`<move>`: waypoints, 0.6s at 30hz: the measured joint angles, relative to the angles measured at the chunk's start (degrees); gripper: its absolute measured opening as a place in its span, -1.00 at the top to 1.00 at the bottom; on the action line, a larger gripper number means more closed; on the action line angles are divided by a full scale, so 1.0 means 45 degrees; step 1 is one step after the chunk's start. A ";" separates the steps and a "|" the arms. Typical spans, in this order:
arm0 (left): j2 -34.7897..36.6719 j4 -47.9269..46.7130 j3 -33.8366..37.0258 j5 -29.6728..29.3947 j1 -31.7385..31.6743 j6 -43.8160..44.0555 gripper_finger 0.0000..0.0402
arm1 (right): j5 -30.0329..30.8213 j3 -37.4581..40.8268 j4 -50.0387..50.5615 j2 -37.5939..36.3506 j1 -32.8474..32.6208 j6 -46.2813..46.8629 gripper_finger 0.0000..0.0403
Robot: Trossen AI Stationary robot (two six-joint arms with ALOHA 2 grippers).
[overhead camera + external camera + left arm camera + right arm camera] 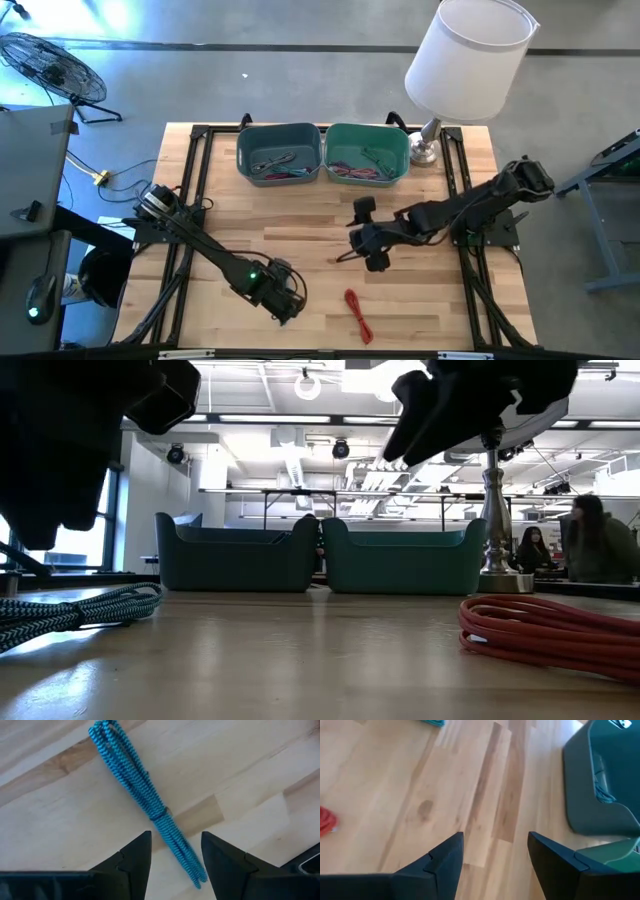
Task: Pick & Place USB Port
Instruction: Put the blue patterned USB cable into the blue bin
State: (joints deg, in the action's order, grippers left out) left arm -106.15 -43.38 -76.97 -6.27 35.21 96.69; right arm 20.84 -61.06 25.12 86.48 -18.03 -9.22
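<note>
While the left gripper [175,862] hovers open astride a blue braided cable [145,800] at 7 o'clock, right gripper [495,857] open, empty, mid-table, red cable [358,313] at 6 o'clock.

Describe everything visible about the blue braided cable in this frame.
The blue braided cable is a teal-and-dark woven cord folded into a slim bundle, cinched near its middle by a thin tie. It lies flat on the wooden table, looped end away from the left end effector, whose open fingers straddle its near end without visibly touching it.
</note>
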 joint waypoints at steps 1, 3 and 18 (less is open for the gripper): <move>0.0000 0.0050 0.0000 -0.0014 0.0000 0.0033 0.16 | 0.0000 0.0000 0.0010 0.0000 -0.0089 0.0048 -0.06; 0.0000 0.0033 0.0000 0.0008 -0.0003 0.0158 0.16 | 0.0000 0.0000 0.0077 0.0000 -0.0252 0.0051 -0.05; -0.0638 -0.0027 0.0015 0.0467 -0.0294 -0.0140 0.16 | 0.0102 0.0010 0.0335 0.0000 -0.0755 0.0079 -0.03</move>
State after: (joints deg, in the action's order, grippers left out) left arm -109.02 -43.50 -76.90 -4.17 33.89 96.06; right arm 21.30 -61.01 26.63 86.48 -21.43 -8.87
